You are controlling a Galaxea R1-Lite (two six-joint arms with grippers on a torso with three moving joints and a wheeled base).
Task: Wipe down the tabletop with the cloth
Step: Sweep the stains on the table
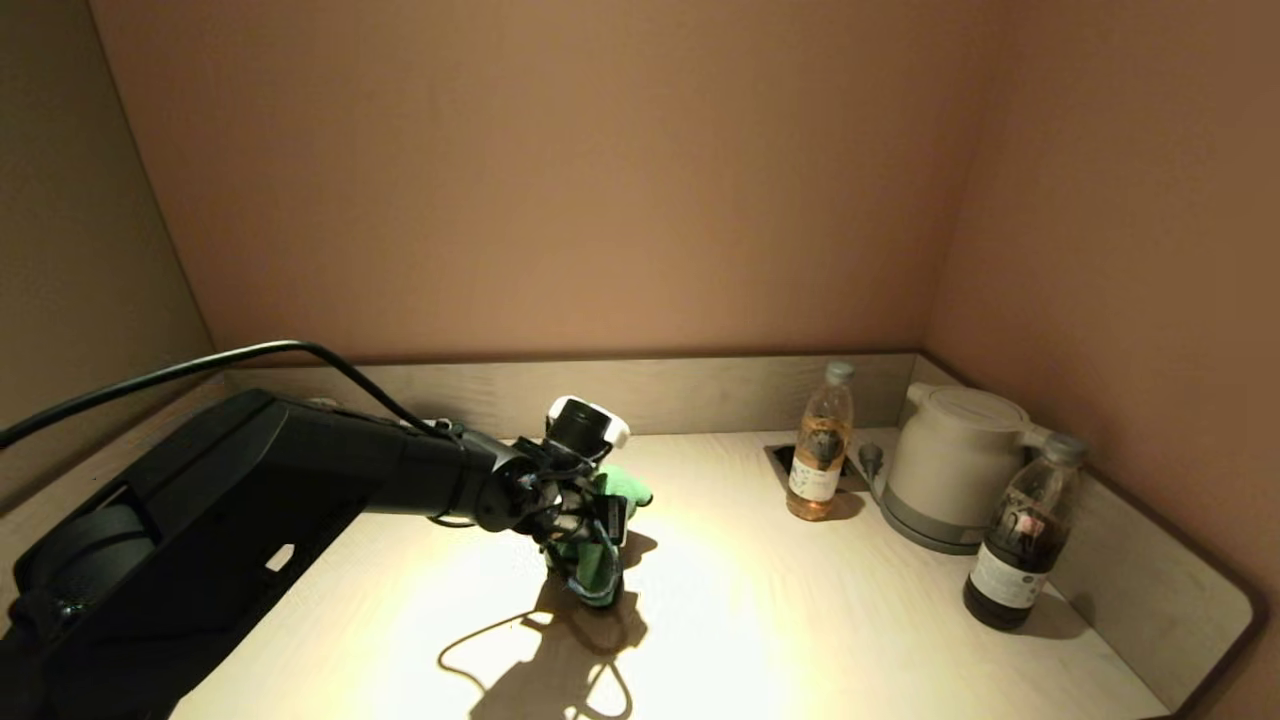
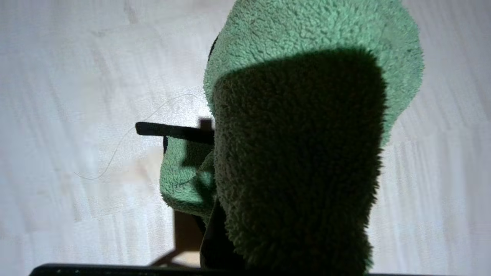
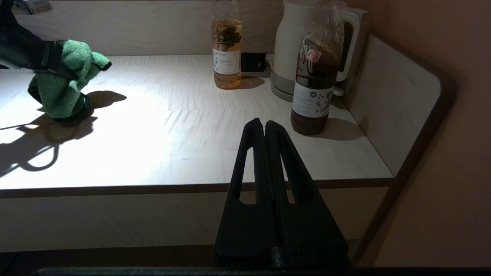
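Note:
A fluffy green cloth hangs bunched from my left gripper over the middle of the pale wooden tabletop. The gripper is shut on the cloth, whose lower end sits at the tabletop surface. In the left wrist view the cloth fills the middle of the picture and hides the fingers. It also shows in the right wrist view. My right gripper is shut and empty, parked off the table's front edge, out of the head view.
A clear bottle of amber drink stands at the back right, beside a white electric kettle. A dark-drink bottle stands near the right wall. A recessed socket sits behind the amber bottle. Raised panels border the back and right.

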